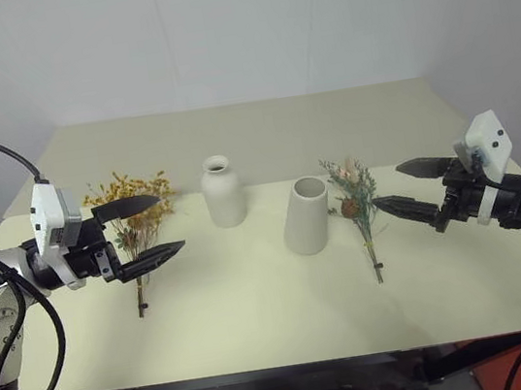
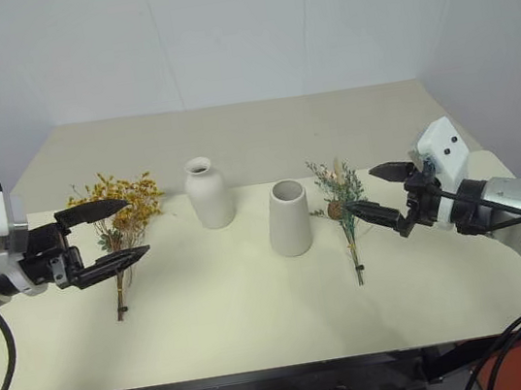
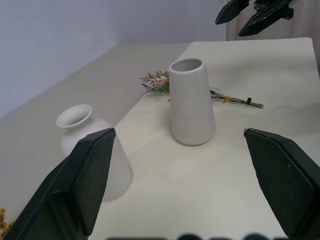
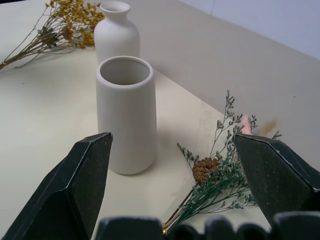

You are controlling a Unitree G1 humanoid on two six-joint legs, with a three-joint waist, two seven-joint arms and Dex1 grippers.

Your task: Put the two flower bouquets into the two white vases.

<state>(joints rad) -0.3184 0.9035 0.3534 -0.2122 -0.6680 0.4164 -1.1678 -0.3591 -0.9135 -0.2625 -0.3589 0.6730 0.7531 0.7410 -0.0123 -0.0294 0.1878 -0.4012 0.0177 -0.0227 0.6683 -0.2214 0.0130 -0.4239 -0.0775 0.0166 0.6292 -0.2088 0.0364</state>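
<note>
white ceramic marks the middle: the cone vase point(image 1: 306, 215) stands upright on the cream table point(image 1: 260, 323), and the bottle vase point(image 1: 223, 192) stands just to its left, a little farther back. the green bouquet point(image 1: 356, 202) lies flat just right of the cone vase; the yellow bouquet point(image 1: 131, 210) lies well left of it. the left gripper point(image 1: 146, 230) hovers over the yellow bouquet, fingers spread and empty. the right gripper point(image 1: 406, 186) hangs just right of the green bouquet, likewise spread, holding nothing.
</note>
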